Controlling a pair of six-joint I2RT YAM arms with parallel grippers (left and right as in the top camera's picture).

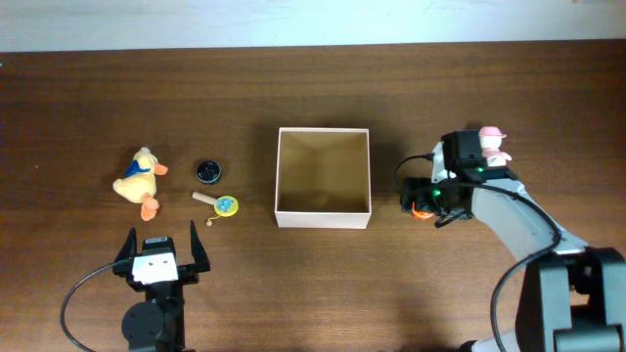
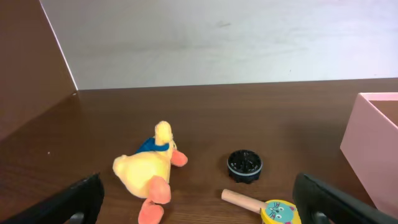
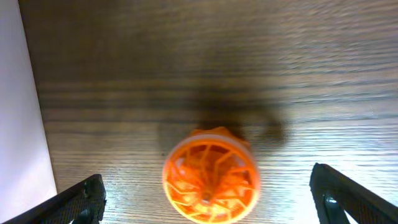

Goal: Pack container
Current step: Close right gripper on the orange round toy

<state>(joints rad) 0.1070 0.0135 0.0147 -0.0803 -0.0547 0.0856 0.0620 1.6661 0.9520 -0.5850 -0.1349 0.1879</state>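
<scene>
Container point(image 1: 324, 217) sits pretty much in the middle of the desk, open side up, tan inside showing.

Right arm reaches in from the near right corner, elbow bent, wrist tipped so its camera looks straight down at the desk just beside the container's right wall. The right gripper point(image 1: 419, 198) is spread wide with an orange lattice ball point(image 3: 210, 180) sitting between the fingers point(image 3: 81, 198). They're not touching it, so it's holding nothing. A little pink-capped figure point(image 1: 494, 144) stands just behind that arm.

Left arm is tucked back at the near edge, left side, pointing toward the far edge. The left gripper point(image 1: 161, 244) is wide open too, with nothing in it. In front of it are a yellow plush duck point(image 2: 151, 174), a black round disc point(image 2: 244, 165) and a wooden-handled cat-face toy point(image 2: 266, 208).
</scene>
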